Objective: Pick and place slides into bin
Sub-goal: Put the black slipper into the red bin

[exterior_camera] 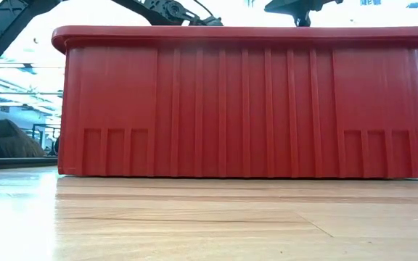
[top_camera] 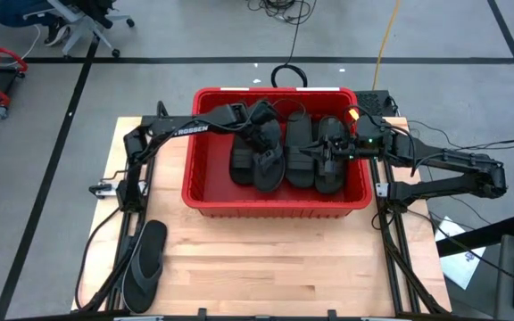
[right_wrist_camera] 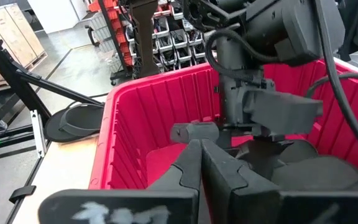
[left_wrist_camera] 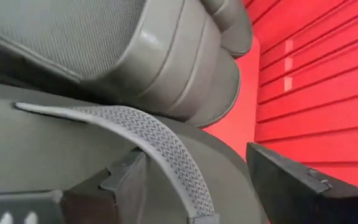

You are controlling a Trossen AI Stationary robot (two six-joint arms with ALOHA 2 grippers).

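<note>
The red bin (top_camera: 275,203) stands mid-table and fills the low view (exterior_camera: 245,109). Several black slides (top_camera: 299,152) lie in it side by side. One dark thong sandal (top_camera: 145,263) lies flat on the table near the front left. My left gripper (top_camera: 261,134) reaches into the bin from the left and is open. Its fingers stand on either side of a grey thong sandal's edge (left_wrist_camera: 55,155), with the ribbed strap (left_wrist_camera: 160,149) beside one finger. My right gripper (top_camera: 321,153) reaches over the bin from the right. It is shut and empty (right_wrist_camera: 197,149) above the slides. My left gripper has one finger (left_wrist_camera: 117,186) close against the thong sandal's footbed beside the strap; I cannot tell whether it touches. The other finger (left_wrist_camera: 303,186) stands apart from the sandal's edge, with red bin wall showing between them.
The two arms are close together at the bin. The bin's walls (right_wrist_camera: 129,124) rise around the left gripper. Bare wooden table (top_camera: 275,267) lies in front of the bin. Cables and chairs are on the floor beyond the table.
</note>
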